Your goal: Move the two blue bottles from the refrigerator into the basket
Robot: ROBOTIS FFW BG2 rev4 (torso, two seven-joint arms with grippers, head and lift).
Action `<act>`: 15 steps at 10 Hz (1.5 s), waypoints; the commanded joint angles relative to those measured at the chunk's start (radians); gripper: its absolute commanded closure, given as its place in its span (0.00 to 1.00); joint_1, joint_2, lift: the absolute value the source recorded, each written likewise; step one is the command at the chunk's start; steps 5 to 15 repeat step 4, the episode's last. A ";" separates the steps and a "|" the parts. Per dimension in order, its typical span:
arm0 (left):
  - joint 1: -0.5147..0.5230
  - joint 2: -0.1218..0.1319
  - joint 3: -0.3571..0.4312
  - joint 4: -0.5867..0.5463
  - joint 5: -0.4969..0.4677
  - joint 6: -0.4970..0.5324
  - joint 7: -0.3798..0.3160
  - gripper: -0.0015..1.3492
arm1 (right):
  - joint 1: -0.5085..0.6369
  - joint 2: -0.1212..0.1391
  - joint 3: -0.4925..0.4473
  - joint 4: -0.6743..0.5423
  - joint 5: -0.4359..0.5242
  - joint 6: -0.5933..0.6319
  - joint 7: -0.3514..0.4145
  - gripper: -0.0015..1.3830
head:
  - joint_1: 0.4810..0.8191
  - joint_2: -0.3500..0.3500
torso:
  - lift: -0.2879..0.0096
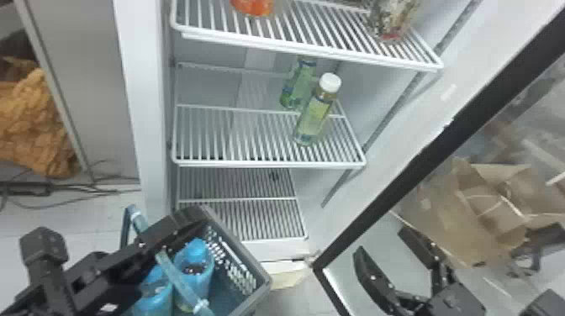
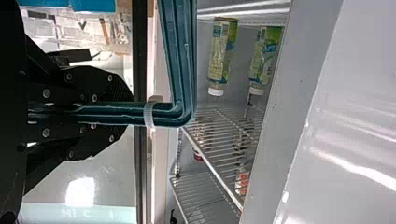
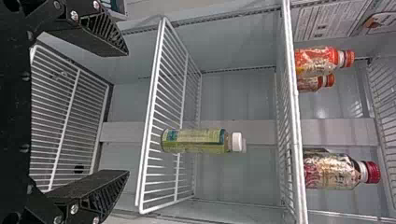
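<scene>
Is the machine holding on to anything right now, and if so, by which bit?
Yes: the left end effector grips the basket by its blue handle, close to a bend. The right end effector is open and empty.

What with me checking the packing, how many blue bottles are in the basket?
2, side by side in the basket: one blue bottle and the other to its left in the head view. The left arm may hide more.

Middle shelf (image 1: pixel 260 164): passage open over the left front corner; white-capped bottle (image 1: pixel 316 113) obstructs toward the right edge. Handle (image 1: pixel 178 276) crosses over basket (image 1: pixel 240 247).
</scene>
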 commanded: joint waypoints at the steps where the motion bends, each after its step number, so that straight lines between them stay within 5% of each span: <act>1: 0.000 0.000 0.000 0.000 0.000 0.000 0.000 0.89 | -0.003 -0.001 0.000 0.004 -0.001 0.000 0.001 0.12 | 0.63 0.00 | 0.23; 15: 0.005 0.002 0.000 0.000 0.000 0.000 0.000 0.89 | -0.008 -0.011 0.006 0.014 -0.003 0.000 0.001 0.12 | 0.63 0.00 | 0.23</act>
